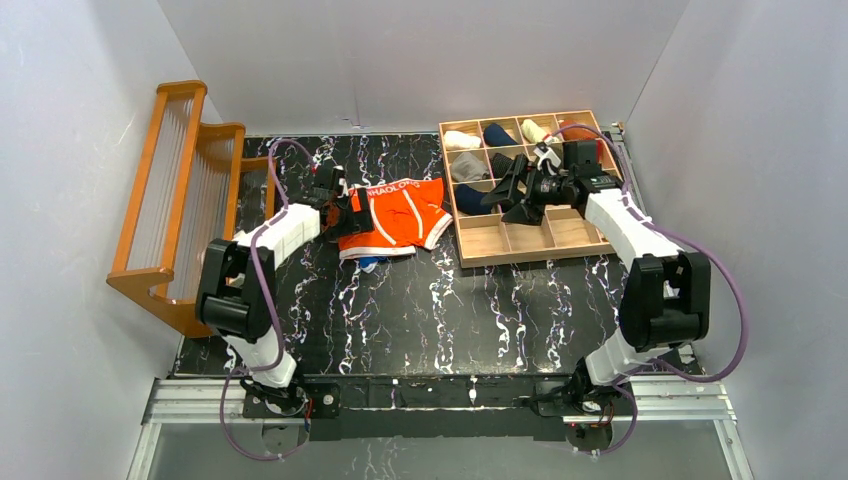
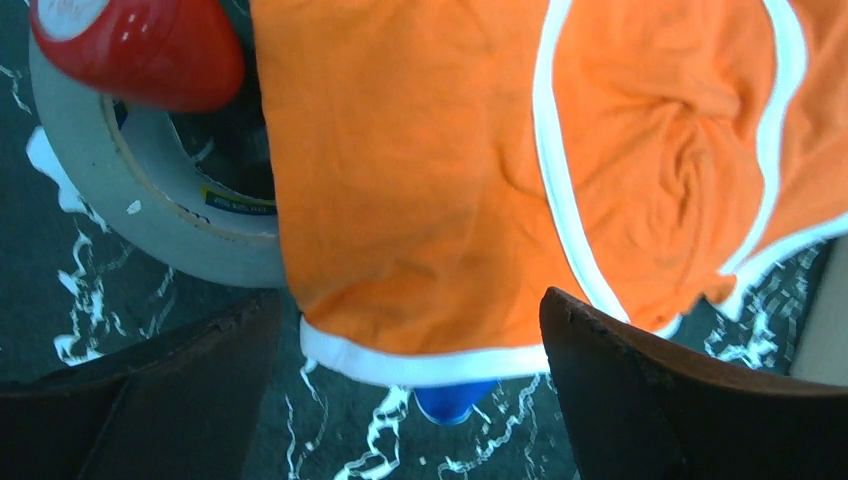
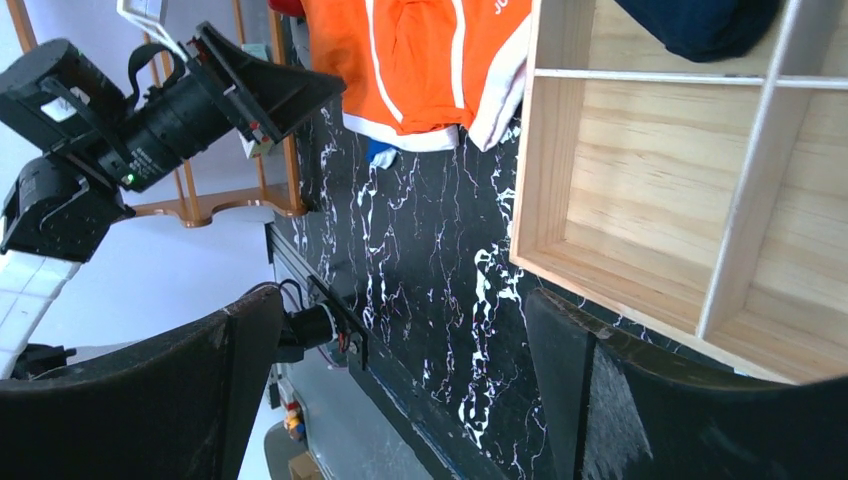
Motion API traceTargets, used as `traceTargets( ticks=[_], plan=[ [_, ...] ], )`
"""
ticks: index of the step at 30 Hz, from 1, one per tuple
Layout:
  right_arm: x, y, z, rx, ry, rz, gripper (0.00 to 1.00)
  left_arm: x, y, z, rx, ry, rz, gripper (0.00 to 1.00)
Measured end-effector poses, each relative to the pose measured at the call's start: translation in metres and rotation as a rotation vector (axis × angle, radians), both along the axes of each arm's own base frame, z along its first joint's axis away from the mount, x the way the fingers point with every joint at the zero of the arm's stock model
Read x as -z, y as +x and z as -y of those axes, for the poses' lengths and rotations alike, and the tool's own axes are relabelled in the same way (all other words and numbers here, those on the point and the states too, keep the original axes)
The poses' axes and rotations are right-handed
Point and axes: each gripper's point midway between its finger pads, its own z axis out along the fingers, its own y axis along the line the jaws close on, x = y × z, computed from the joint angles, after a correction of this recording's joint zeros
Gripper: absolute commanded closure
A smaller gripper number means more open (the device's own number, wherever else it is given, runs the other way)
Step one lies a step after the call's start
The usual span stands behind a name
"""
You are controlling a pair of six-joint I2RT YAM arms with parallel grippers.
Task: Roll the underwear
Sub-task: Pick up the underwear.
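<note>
The orange underwear [image 1: 398,213] lies flat on the black marble table, white trim showing and its lettered waistband toward the back. A small corner of the blue underwear [image 1: 368,263] peeks out from under its front hem, also visible in the left wrist view [image 2: 455,400]. My left gripper [image 1: 352,212] hovers open at the left edge of the orange underwear [image 2: 420,200], nothing between its fingers [image 2: 640,390]. My right gripper [image 1: 507,195] is open and empty above the wooden tray, pointing left toward the orange underwear [image 3: 420,60].
A wooden divided tray [image 1: 520,240] at the back right holds several socks and rolled items. An orange wooden rack [image 1: 180,200] stands at the left. A tape roll [image 2: 150,210] and a red object [image 2: 140,45] lie beside the underwear's left edge.
</note>
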Motion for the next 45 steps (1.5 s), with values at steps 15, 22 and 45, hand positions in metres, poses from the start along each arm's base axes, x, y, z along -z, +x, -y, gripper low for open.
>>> traceTargets(
  ticks=[15,22,45],
  plan=[
    [0.031,-0.007,-0.087,-0.209,-0.169,-0.019,0.01,0.025,0.102,-0.045,-0.061,0.05,0.068,0.11],
    [0.065,0.006,-0.138,-0.285,-0.306,0.0,0.08,0.025,0.112,-0.04,0.008,-0.142,0.057,0.5],
    [0.083,0.001,-0.144,-0.296,-0.393,0.002,0.02,-0.1,0.085,0.021,0.248,-0.408,0.249,1.0]
  ],
)
